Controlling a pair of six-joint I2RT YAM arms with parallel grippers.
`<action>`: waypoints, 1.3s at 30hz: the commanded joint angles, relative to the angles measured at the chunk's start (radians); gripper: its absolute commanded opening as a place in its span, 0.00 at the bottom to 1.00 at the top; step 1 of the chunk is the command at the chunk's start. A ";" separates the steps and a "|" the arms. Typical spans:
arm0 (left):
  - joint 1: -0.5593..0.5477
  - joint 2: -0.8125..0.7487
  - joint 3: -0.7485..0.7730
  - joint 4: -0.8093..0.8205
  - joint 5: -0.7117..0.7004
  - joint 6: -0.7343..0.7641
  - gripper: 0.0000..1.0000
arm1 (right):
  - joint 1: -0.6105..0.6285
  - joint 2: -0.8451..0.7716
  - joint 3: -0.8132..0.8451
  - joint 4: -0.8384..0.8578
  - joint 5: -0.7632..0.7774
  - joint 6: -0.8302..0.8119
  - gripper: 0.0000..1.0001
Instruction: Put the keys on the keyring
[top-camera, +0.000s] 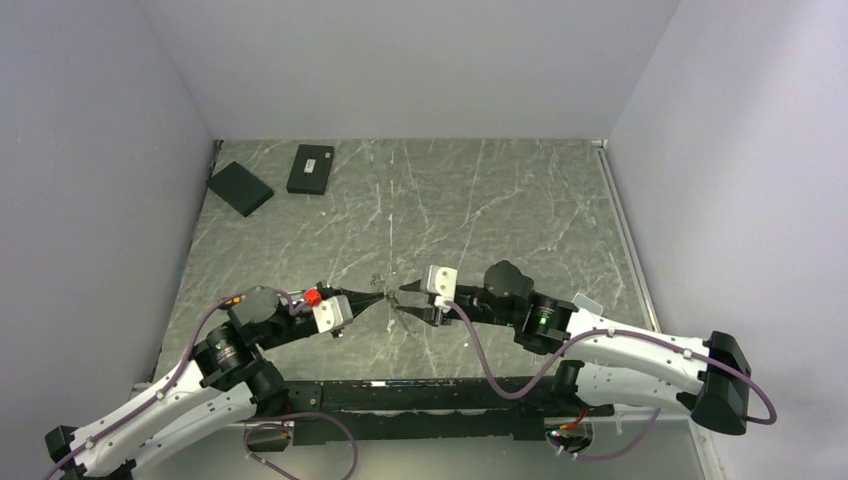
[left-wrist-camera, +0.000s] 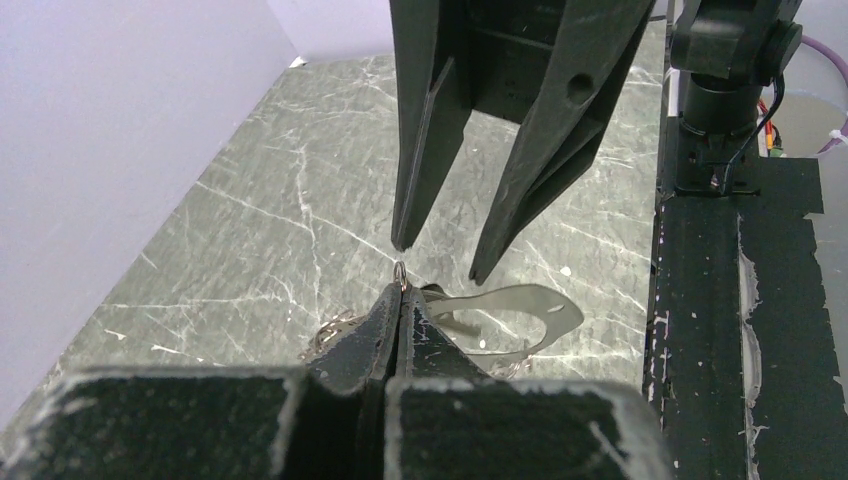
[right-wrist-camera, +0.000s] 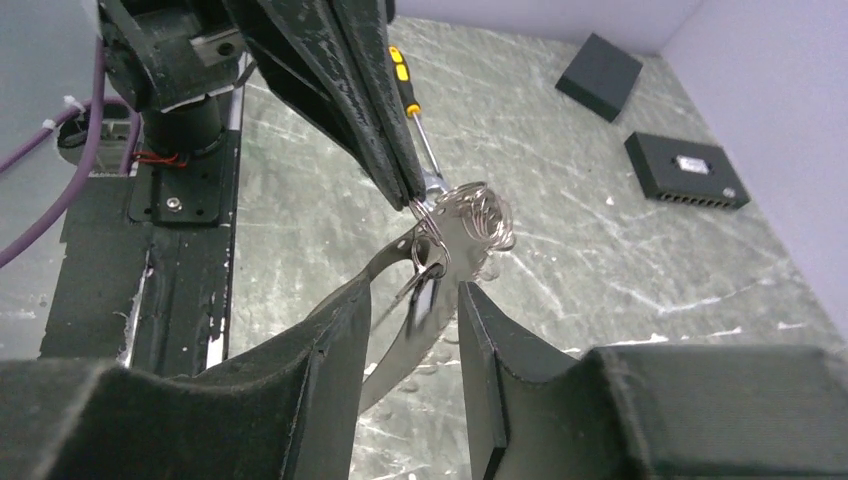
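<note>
My left gripper (left-wrist-camera: 402, 290) is shut on a small wire keyring (left-wrist-camera: 400, 272), which sticks out just past its tips. A flat grey metal key (left-wrist-camera: 530, 305) with a large open loop hangs from that ring beside the left fingers. In the right wrist view the same key (right-wrist-camera: 405, 358) dangles between the spread fingers of my right gripper (right-wrist-camera: 415, 290), which is open and holds nothing. A tangle of thin wire rings (right-wrist-camera: 485, 212) sits beside the left gripper's tips (right-wrist-camera: 412, 203). From above, the two grippers (top-camera: 383, 297) (top-camera: 403, 290) meet tip to tip over the table's middle.
Two black rectangular boxes (top-camera: 240, 187) (top-camera: 311, 168) lie at the far left corner. A screwdriver with a yellow and black handle (right-wrist-camera: 400, 68) lies behind the left gripper. The black base rail (top-camera: 440, 400) runs along the near edge. Grey walls close in on both sides.
</note>
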 joint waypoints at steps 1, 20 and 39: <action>-0.002 -0.002 0.032 0.066 0.027 0.020 0.00 | -0.003 -0.072 -0.014 0.047 -0.057 -0.083 0.41; -0.002 -0.015 0.015 0.069 0.064 0.001 0.00 | -0.003 0.022 -0.002 0.188 -0.084 -0.160 0.28; -0.003 -0.014 0.024 0.030 0.057 -0.001 0.01 | -0.002 0.024 0.010 0.157 -0.088 -0.190 0.00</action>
